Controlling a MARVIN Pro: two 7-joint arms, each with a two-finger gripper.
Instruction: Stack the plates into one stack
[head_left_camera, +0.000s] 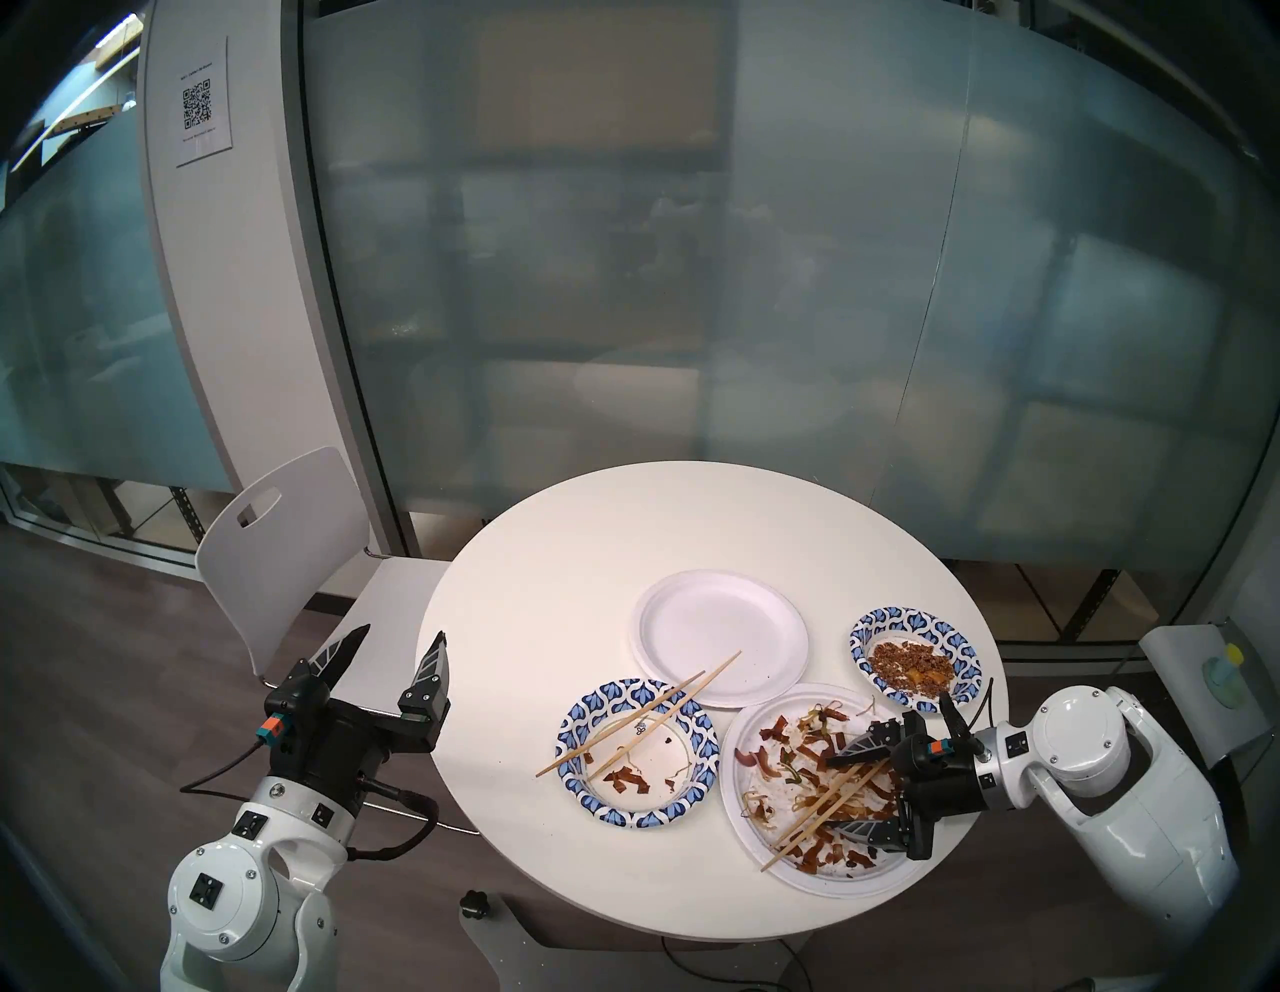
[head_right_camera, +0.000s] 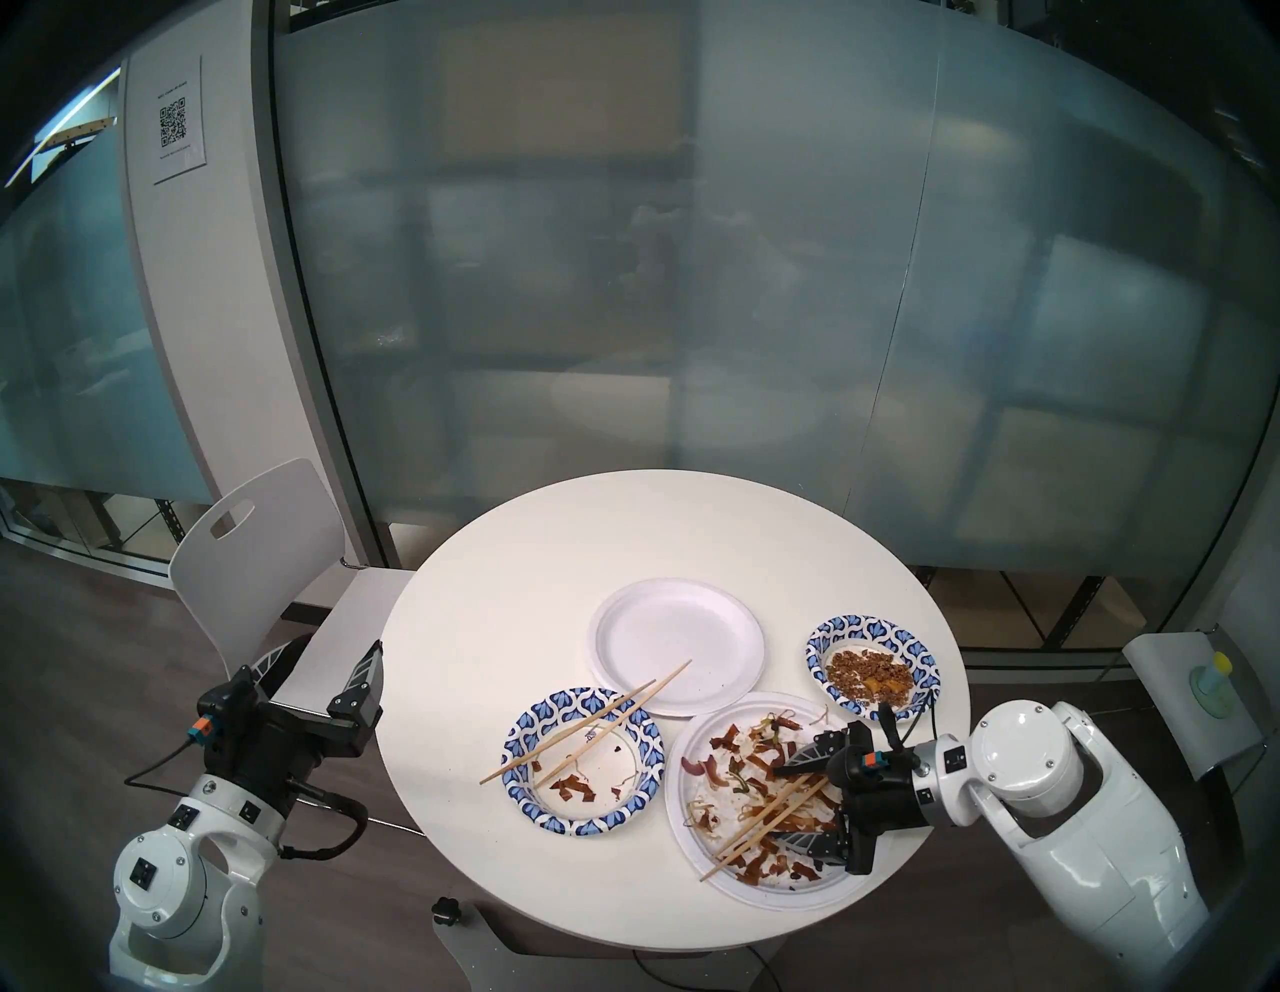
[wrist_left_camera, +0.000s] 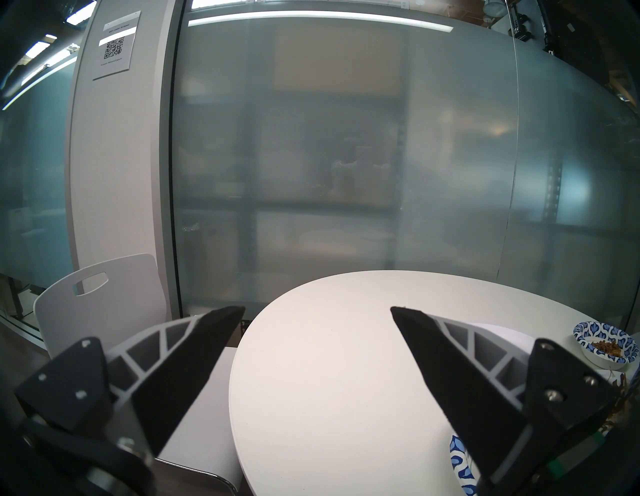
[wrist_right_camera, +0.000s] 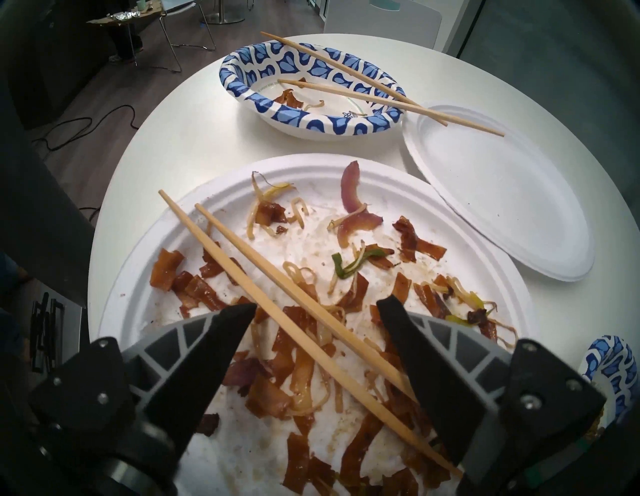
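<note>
Under the right tool (wrist_right_camera: 315, 308), spread, lies the soiled white plate (wrist_right_camera: 450, 204).

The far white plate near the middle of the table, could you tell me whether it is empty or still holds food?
Empty: the far white plate shows a bare surface, with only chopstick tips crossing its near rim.

White round tabletop (head_left_camera: 554, 589). Near its middle, a plain white plate (head_left_camera: 720, 634). By the right edge, a bowl (head_left_camera: 916, 654) rimmed in blue-and-white petals, brown crumbs inside. Same petal pattern on the near-left bowl (head_left_camera: 634, 751), pale wooden chopsticks (head_left_camera: 641, 713) across it. Near edge: a white plate (head_left_camera: 817, 790) smeared with brown scraps, purple onion, green shreds.
</note>
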